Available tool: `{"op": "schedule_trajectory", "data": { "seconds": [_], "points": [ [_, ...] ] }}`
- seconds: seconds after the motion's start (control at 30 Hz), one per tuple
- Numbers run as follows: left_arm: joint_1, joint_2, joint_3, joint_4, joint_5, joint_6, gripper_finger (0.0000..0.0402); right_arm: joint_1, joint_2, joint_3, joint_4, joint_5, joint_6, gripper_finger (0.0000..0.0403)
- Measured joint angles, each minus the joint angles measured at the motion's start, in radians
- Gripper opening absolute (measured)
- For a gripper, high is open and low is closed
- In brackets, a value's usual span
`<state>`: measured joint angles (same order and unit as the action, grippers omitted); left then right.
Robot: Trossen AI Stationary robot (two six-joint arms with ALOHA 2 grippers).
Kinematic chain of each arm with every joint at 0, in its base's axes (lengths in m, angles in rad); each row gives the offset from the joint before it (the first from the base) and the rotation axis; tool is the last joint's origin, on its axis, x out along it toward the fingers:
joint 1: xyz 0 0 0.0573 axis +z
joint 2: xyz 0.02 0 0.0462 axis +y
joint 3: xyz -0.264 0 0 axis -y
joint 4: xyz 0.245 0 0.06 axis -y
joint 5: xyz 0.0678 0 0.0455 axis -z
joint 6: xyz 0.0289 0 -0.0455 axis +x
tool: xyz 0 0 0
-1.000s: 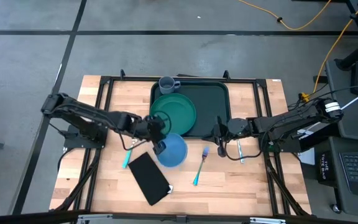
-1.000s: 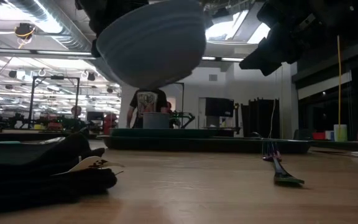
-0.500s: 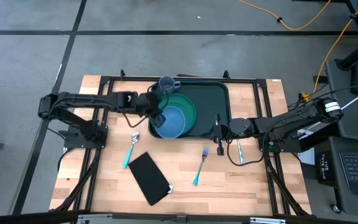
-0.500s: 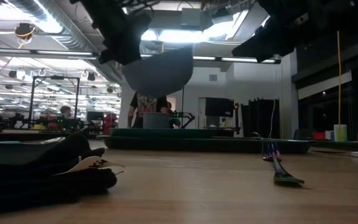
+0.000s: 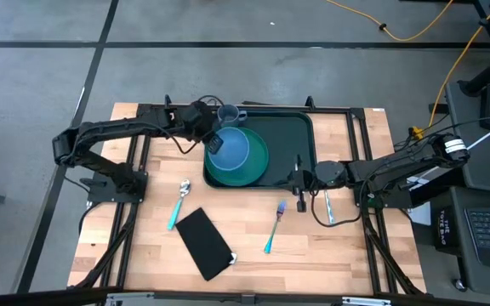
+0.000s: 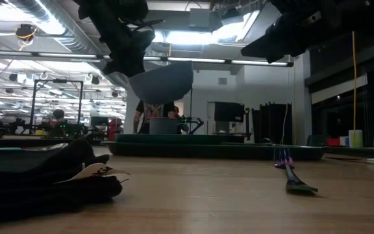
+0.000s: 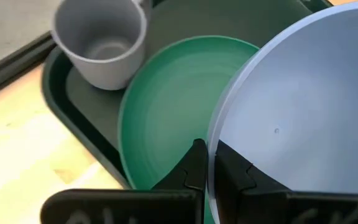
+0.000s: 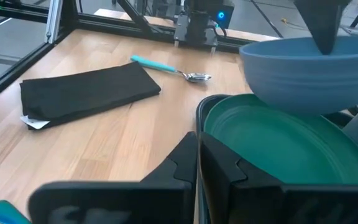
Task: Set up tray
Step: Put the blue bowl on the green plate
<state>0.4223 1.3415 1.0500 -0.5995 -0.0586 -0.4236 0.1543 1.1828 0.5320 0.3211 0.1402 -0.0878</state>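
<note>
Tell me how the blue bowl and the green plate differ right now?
The blue bowl is deep and hangs in the air, its rim pinched by the left gripper. The green plate is shallow and wider, and lies flat in the tray. Both are round, and the bowl hovers right above the plate.

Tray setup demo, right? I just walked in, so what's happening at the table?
The left claw is shut on the rim of a blue bowl, holding it in the air above the green plate on the tray. A grey cup stands at the tray's back corner. The right claw is shut at the tray's near edge. Spoon, fork and black napkin lie on the table.
</note>
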Motion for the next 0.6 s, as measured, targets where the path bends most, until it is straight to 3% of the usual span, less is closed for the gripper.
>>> {"op": "schedule_trajectory", "data": {
  "seconds": [0.33,0.6],
  "points": [
    [0.061,0.013,0.000,0.030,0.013,0.032,0.0003,0.000,0.000,0.000,0.005,0.076,-0.081,0.0023],
    [0.113,0.134,0.000,0.067,0.096,0.103,0.0003,-0.026,0.000,0.000,0.017,0.090,-0.157,0.0023]
  ]
}}
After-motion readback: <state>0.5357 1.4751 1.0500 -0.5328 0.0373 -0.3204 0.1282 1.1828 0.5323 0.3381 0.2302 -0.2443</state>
